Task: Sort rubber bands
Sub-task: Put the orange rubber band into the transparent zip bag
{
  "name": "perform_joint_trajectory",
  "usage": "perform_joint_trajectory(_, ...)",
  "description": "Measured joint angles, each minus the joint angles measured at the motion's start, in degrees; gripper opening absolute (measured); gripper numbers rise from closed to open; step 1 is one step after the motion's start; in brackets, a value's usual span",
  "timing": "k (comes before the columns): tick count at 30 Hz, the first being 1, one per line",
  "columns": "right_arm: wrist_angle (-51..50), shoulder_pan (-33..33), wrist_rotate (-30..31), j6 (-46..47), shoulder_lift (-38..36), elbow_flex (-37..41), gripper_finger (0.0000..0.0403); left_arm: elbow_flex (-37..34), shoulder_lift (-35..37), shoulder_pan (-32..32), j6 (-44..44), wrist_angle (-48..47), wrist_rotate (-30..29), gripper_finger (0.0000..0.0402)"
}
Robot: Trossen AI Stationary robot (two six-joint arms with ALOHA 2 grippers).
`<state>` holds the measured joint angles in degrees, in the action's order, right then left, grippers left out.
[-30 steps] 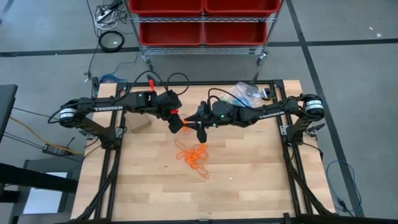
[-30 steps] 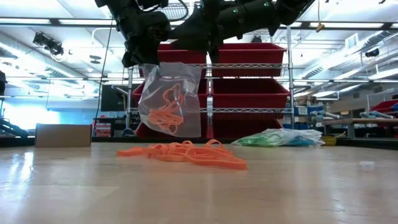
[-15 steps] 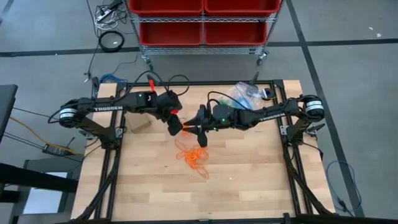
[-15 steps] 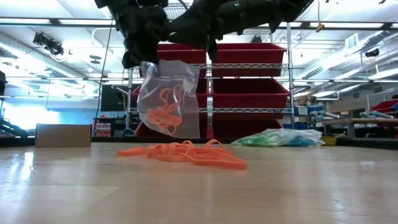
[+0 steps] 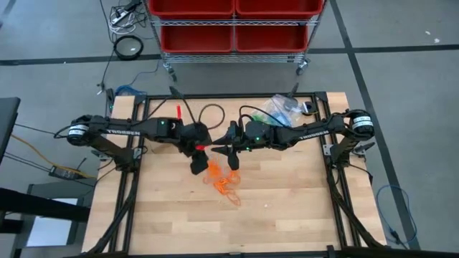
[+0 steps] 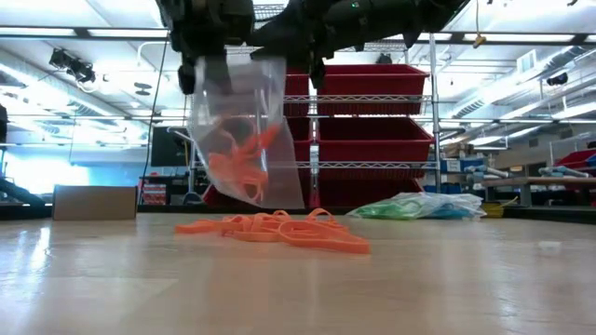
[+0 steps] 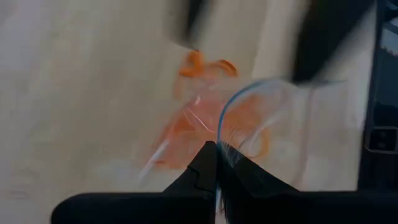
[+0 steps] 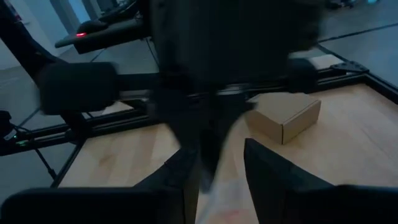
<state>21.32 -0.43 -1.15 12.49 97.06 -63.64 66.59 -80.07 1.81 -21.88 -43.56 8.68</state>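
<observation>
Bag (image 6: pixel 244 130) of clear plastic hangs above the table (image 5: pixel 287 208), its top edge pinched in the left gripper (image 7: pixel 216 163), whose jaws are closed on it. Orange rubber bands (image 6: pixel 238 160) sit inside it; more (image 6: pixel 279 229) lie piled on the wood just below. Right gripper (image 8: pixel 219 163), fingers apart, hovers at the bag's mouth.

loose bands (image 6: pixel 279 229): thin orange loops, tangled in a flat clump on the wood in front of me
bagged bands (image 6: pixel 240 164): more orange loops, bunched low in a clear bag that hangs above the clump
other colours: green and blue (image 6: pixel 421 207), bagged, far back
</observation>
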Motion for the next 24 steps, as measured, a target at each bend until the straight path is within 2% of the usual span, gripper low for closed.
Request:
perform_joint_trajectory(8,0.0,0.0,0.0,0.0,0.0,0.0,0.0113,0.0,0.0,-6.5,-5.5,-0.1,-0.2,0.0017)
perform_joint_trajectory(14,0.0,0.0,0.0,-0.1,0.0,0.0,0.0114,0.0,0.0,-11.2,-7.3,0.5,2.1,0.0017)
perform_joint_trajectory(24,0.0,0.0,0.0,-0.1,0.0,0.0,0.0114,0.0,0.0,-14.7,-8.9,2.1,-0.2,0.0017)
